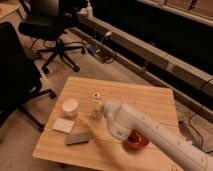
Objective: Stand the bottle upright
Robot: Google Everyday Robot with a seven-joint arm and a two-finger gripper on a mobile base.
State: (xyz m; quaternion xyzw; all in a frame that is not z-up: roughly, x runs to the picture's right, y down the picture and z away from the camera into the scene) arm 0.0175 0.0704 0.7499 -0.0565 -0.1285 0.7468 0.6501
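The bottle (pixel 96 111) is a slim clear shape on the wooden table (pixel 150 102), just right of the white cup. It looks roughly upright, but its top is partly hidden. My gripper (pixel 94 96) is at the end of the white arm (pixel 135 127), which reaches in from the lower right. The gripper reaches at the bottle from the right with its fingers spread open. I cannot tell whether they touch the bottle.
A short white cup (pixel 70 106) stands left of the bottle. In front of the cup lie a white pad (pixel 63 125) and a grey block (pixel 78 138). A red bowl (pixel 136 140) sits half hidden under the arm. Office chairs (pixel 55 30) and cables (pixel 100 47) lie beyond the table.
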